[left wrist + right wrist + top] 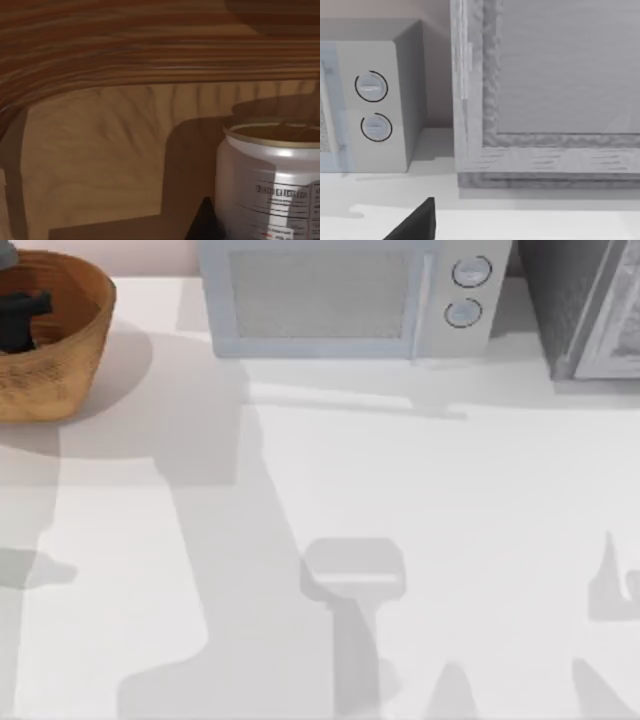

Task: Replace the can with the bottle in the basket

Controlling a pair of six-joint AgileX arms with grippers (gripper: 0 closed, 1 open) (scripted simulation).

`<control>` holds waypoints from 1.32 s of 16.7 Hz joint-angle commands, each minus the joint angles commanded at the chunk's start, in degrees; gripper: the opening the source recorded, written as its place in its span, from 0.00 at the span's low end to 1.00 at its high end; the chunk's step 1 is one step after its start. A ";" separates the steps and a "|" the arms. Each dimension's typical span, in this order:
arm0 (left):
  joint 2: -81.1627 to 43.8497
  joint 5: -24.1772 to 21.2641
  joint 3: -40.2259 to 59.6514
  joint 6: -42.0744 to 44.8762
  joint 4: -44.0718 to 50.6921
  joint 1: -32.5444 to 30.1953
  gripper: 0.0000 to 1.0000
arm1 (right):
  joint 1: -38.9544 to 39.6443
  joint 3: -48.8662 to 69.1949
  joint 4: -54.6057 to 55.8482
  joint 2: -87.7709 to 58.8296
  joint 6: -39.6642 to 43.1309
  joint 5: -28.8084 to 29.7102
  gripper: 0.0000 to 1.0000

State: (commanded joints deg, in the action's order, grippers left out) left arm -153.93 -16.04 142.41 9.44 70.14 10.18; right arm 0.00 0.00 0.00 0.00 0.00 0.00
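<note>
Closest of all, in the left wrist view, stands the can (pixel 270 182), its silver wall with small print and a dull gold top ringed by a raised rim. It sits upright inside the basket (pixel 100 165), long axis vertical, top facing up, with the ribbed woven wall rising just behind it. From above, the basket (pixel 75 350) rests at the far left corner of the surface (pixel 400 500), and the left gripper (pixel 22 318) is a dark shape reaching down into it; a dark sliver of one finger shows beside the can's base, but I cannot tell whether the fingers are apart or closed on the can. Judging by its look, the can should be light and stiff, though thin-walled, so a hard squeeze could dent it, and the smooth metal may slip. The sensible hold is across the round body around mid-height, fingers on opposite sides, below the rim, then a straight lift so it clears the basket's wall, which widens toward the rim. At the back of the surface sit a microwave (pixel 345 300) and a grey framed box (pixel 590 305). The right arm is parked off near the right side, a dark edge of the right gripper (pixel 415 222) visible in its wrist view, its fingers' state not discernible
</note>
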 joint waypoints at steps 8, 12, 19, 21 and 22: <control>0.00 0.00 0.00 0.00 0.00 0.00 0.00 | 0.00 0.00 0.00 0.00 0.00 0.00 1.00; 4.03 -0.32 -2.14 0.00 0.35 -0.29 0.00 | 0.00 0.00 0.00 0.00 0.00 0.00 1.00; 19.38 1.52 -17.66 -2.12 -6.50 -0.53 0.00 | 0.00 0.00 0.00 0.00 0.00 0.00 1.00; 28.93 2.48 -26.60 -2.78 -10.74 -1.09 0.00 | 0.00 0.00 0.00 0.00 0.00 0.00 1.00; 34.46 3.01 -31.66 -3.10 -13.18 -1.45 0.00 | 0.00 0.00 0.00 0.00 0.00 0.00 1.00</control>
State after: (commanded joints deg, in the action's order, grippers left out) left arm -119.48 -13.03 110.75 6.34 56.97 8.73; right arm 0.00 0.00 0.00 0.00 0.00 0.00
